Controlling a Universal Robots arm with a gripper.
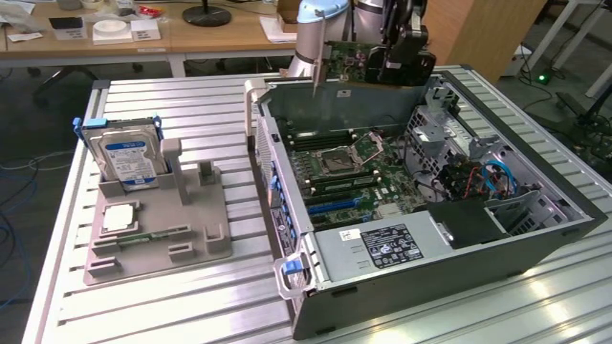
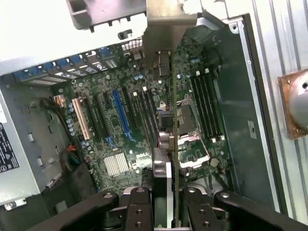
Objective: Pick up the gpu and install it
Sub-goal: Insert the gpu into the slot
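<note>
I have the pincer (image 2: 168, 206) clamped on the gpu (image 1: 350, 60), one finger (image 2: 138, 207) on each flat face. The card hangs in the air over the far end of the open computer case (image 1: 431, 287), touching nothing else.

In the exterior view it stands on edge. Its long axis runs level from the exterior view's left to right, with the component face turned toward that camera. The silver bracket (image 1: 317, 72) is at the exterior view's left end, its narrow tongue pointing down just above the case's far wall (image 1: 335, 107).

From the wrist view I see the card edge-on. Its length runs away from the pincer to the bracket, above the motherboard (image 2: 115, 139) and roughly parallel to the blue slot (image 2: 122, 118) and the white slot (image 2: 81, 118).

Both slots lie bare. Walls close the case in on all sides, the power supply (image 1: 378, 244) fills its near end, and a drive cage (image 1: 449, 136) lines the exterior view's right.

Well apart on the desk (image 1: 172, 308), a hard drive (image 1: 129, 158) stands in a grey holder (image 1: 182, 215).
</note>
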